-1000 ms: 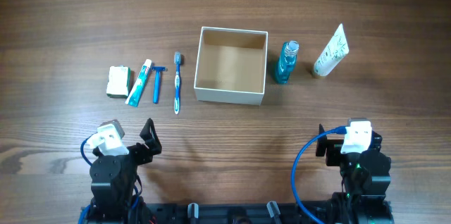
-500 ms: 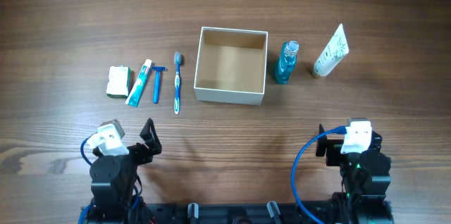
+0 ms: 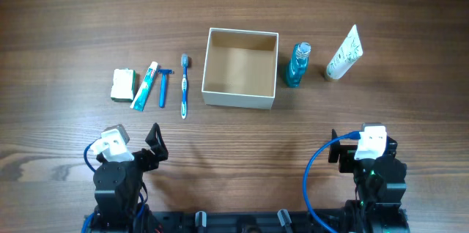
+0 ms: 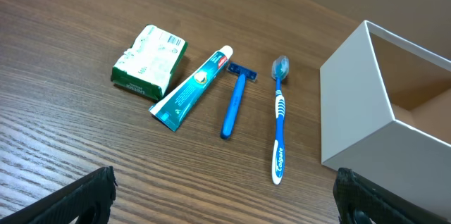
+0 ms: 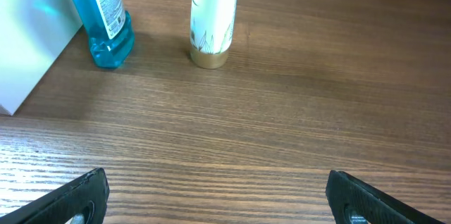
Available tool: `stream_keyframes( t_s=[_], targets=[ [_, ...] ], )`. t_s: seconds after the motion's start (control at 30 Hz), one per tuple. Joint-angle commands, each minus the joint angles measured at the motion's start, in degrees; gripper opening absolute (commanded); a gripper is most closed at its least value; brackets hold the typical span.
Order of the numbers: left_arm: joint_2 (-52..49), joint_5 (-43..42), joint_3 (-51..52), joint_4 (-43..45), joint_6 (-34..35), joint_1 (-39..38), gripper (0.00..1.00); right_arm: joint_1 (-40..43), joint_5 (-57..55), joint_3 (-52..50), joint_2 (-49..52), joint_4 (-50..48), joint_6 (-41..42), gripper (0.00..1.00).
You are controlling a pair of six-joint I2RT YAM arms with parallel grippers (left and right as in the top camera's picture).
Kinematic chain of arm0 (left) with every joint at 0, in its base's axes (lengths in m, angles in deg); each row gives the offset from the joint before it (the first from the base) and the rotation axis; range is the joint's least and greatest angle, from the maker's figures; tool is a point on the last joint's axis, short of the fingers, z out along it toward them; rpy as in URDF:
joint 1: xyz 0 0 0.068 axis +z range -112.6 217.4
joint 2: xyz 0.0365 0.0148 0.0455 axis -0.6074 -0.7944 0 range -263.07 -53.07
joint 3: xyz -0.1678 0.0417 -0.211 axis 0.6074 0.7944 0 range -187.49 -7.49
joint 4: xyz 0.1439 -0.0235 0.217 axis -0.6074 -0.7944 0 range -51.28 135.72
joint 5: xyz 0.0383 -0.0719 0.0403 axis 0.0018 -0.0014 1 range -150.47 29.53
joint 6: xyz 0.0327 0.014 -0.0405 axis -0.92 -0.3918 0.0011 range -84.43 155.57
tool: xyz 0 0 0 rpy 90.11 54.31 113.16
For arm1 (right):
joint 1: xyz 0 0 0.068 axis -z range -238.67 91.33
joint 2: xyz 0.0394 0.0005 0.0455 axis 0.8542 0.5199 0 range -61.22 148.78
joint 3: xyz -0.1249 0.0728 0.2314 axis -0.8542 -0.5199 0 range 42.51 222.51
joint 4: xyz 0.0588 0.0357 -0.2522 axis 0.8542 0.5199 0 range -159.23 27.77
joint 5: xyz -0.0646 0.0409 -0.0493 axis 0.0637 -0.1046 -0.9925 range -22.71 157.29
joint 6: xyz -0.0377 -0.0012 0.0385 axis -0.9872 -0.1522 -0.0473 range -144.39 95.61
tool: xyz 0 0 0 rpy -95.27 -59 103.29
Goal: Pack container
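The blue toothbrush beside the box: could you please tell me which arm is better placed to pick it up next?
Left, most likely. The toothbrush lies left of the container, ahead of the open left gripper; the right gripper faces the bottle and tube instead.

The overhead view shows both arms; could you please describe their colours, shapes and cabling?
The left arm and right arm are black and blocky, each topped by a white box with a blue cable looping beside it. The fingertips are black.
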Motion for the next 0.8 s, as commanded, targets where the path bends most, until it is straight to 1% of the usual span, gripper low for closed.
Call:
stream_keyframes(
  t_s=[0.0, 0.1, 0.17, 0.23, 0.27, 0.33, 0.4, 0.5, 0.63, 0.7, 0.77],
  targets=[
    [0.5, -1.1, 0.9, -0.2, -0.7, 0.4, 1.00, 0.0, 0.9, -0.3, -0.5, -0.1, -0.5, 1.00],
    [0.5, -1.1, 0.9, -0.2, -0.7, 0.4, 1.00, 0.0, 0.9, -0.3, -0.5, -1.1, -0.5, 1.00],
    [0.5, -1.1, 0.9, -0.2, -0.7, 0.4, 1.00, 0.0, 3.7, -0.3, -0.5, -4.6, 1.1, 1.00],
    [0.5, -1.1, 0.9, -0.2, -0.7, 0.4, 1.00, 0.0, 11.8, -0.3, -0.5, -9.2, 7.3, 1.00],
    [0.5, -1.1, 0.9, -0.2, -0.7, 0.4, 1.00, 0.0, 16.9, -0.3, -0.5, -11.9, 11.9, 1.00],
    [0.5, -1.1, 0.9, -0.2, -0.7, 0.4, 1.00, 0.0, 20.8, -0.3, -0.5, -15.0, 18.0, 1.00],
    [0.5, -1.1, 0.9, -0.2, -0.7, 0.4, 1.00, 0.0, 21.3, -0.3, -0.5, -15.6, 23.0, 1.00],
    [0.5, -1.1, 0.9, -0.2, -0.7, 0.4, 1.00, 0.0, 21.1, -0.2, -0.5, -16.5, 25.5, 1.00],
    [0.5, -1.1, 0.9, -0.2, -0.7, 0.4, 1.00, 0.0, 26.5, 0.8, -0.4, -19.4, 27.2, 1.00],
    [0.5, -1.1, 0.9, -0.2, -0.7, 0.4, 1.00, 0.0, 27.0, 3.1, 0.3, -19.7, 29.7, 1.00],
    [0.5, -1.1, 0.9, -0.2, -0.7, 0.4, 1.00, 0.0, 27.5, 7.9, 2.3, -19.5, 29.6, 1.00]
  ],
)
